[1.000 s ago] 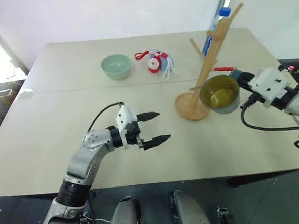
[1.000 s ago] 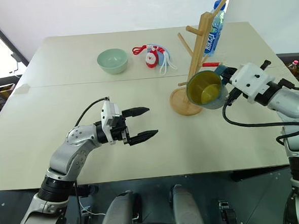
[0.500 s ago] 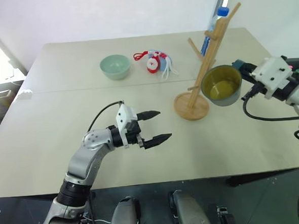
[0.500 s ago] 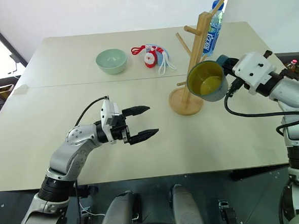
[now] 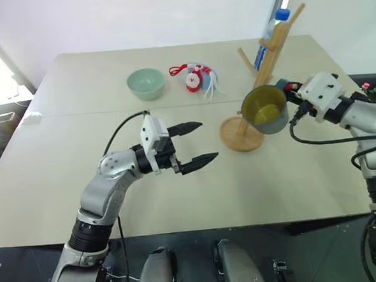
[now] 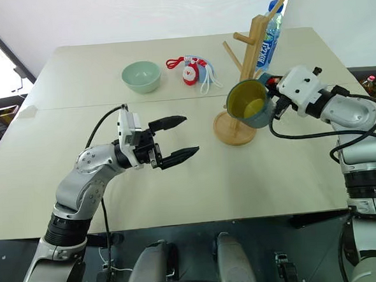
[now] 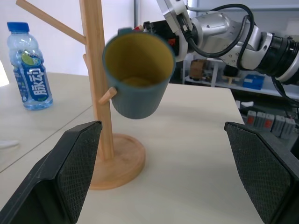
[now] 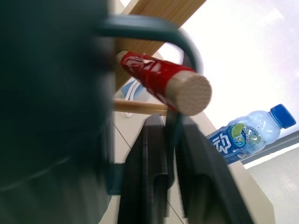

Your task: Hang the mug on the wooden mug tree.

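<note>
The smooth pale surface (image 5: 177, 180) carries my light wooden mug tree (image 6: 249, 60) right of its middle: a slanted pole with angled pegs on a round disc base. The glossy teal mug (image 6: 247, 104), yellow-green inside, hangs tipped on its side against the pole, its loop handle threaded over a red-tipped peg (image 8: 161, 79). My right gripper (image 8: 172, 154), arm reaching level from the right edge, pinches that handle's rim. My left gripper (image 5: 197, 142) hovers over the middle, fingers spread apart, pointing at the tree.
</note>
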